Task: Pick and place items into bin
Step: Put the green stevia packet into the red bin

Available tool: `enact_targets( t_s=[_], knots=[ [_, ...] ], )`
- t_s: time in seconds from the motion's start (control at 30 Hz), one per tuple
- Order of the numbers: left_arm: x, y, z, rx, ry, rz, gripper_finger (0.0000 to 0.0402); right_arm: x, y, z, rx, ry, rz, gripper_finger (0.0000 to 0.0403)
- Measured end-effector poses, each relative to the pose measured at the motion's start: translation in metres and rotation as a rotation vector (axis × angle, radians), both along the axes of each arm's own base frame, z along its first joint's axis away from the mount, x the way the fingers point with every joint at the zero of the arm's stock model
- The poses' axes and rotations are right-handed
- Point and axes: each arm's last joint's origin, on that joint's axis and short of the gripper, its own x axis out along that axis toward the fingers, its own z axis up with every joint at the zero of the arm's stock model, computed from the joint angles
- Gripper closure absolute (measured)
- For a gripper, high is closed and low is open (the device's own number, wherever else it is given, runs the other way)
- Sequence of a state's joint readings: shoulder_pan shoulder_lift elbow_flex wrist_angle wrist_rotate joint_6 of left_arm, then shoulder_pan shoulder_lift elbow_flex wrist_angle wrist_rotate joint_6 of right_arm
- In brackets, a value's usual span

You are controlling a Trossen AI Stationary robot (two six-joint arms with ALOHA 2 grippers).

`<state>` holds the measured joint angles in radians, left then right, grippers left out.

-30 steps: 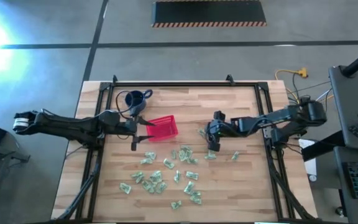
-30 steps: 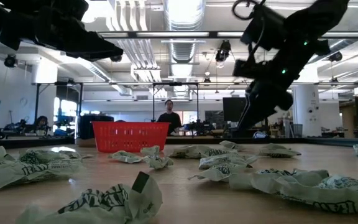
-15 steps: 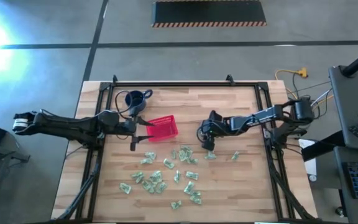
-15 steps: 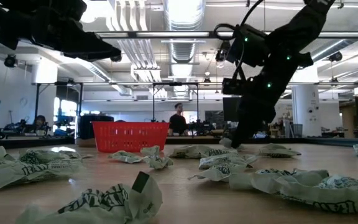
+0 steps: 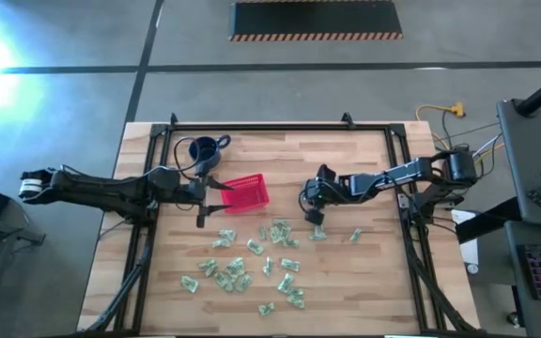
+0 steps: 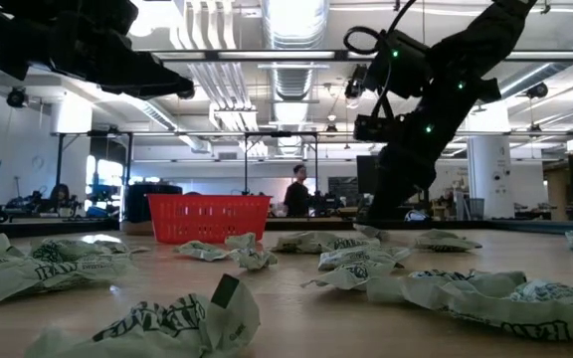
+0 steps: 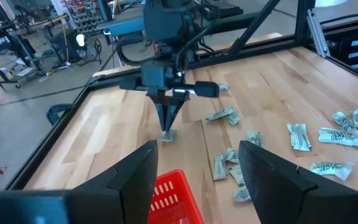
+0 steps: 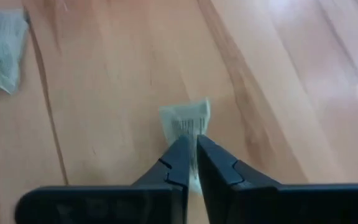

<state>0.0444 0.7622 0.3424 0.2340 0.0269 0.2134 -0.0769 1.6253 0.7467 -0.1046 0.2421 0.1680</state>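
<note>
The right gripper (image 8: 190, 163) is pinched nearly closed on one small green-and-white wrapped candy (image 8: 187, 121) lying on the wooden table (image 5: 364, 160), just right of the red basket (image 5: 244, 192), where the left gripper (image 5: 212, 197) hovers with its fingers spread and nothing held. The piece looks featherlight, crinkly and slick (likely to slide or twist out of a thin grip). Taking it across the wrapper's middle, not the loose edge, seems the safer hold.
</note>
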Motion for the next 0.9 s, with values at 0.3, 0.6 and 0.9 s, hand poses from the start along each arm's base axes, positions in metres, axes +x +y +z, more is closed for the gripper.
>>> enact_targets(
  t_s=[0.3,0.6,0.9],
  knots=[
    [0.000,0.000,-0.002,-0.022,0.010,0.005,0.0193,0.000,0.000,0.002,-0.026,0.008,0.056,0.0374],
    [0.001,0.000,-0.005,-0.026,0.026,0.005,0.0193,0.000,-0.006,-0.008,-0.022,0.042,0.039,0.0274],
    [0.002,0.000,-0.005,-0.026,0.028,0.005,0.0193,0.001,-0.006,-0.015,0.009,0.063,0.063,0.0292]
  ],
)
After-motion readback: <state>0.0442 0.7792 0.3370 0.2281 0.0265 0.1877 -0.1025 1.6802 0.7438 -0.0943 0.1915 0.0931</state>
